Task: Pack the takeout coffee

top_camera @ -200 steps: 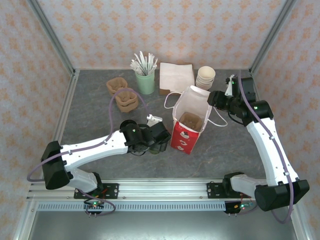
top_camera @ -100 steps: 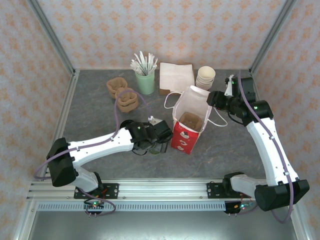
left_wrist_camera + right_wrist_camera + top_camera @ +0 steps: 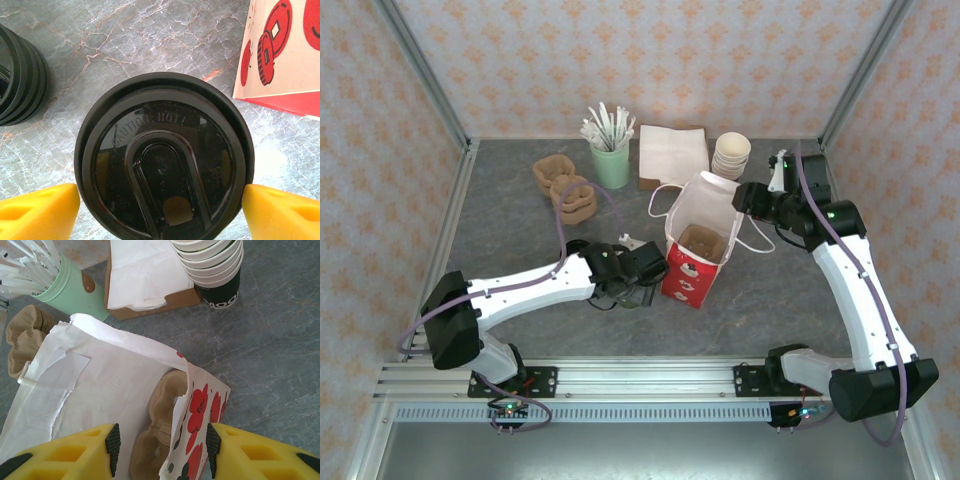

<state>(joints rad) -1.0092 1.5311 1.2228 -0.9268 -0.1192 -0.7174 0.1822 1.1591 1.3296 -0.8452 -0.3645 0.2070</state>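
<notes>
Where the left wrist camera looks straight down, the takeout coffee [image 3: 165,165] stands upright on the grey marbled table [image 3: 150,30]. Its round black lid [image 3: 150,117] is on, and raised lettering runs along the top. The left gripper [image 3: 160,212] straddles it: the yellow fingertips [image 3: 40,210] stand wide apart, one at each side of the lid's rim. Whether they press on the cup or merely flank it, I cannot tell. A stack of black lids [image 3: 20,75] sits just to one side, and the corner of the red-and-white paper bag [image 3: 285,45] stands near on the other.

From the top camera, the left arm reaches across the table's middle with its gripper [image 3: 638,283] over the coffee, just left of the bag [image 3: 685,278]. The bag stands upright with its mouth open and a cardboard carrier [image 3: 700,240] inside. The right gripper [image 3: 750,197] hangs at the bag's far right edge. Behind are a pale green cup of white sticks [image 3: 611,165], a box of napkins [image 3: 672,152], a stack of paper cups [image 3: 731,155] and loose cardboard carriers [image 3: 570,195].

Through the right wrist camera, the right gripper [image 3: 161,445] has its fingers spread above the bag's mouth, pinching nothing. The flowered wall rises between them, and the carrier [image 3: 165,390] lies below.
</notes>
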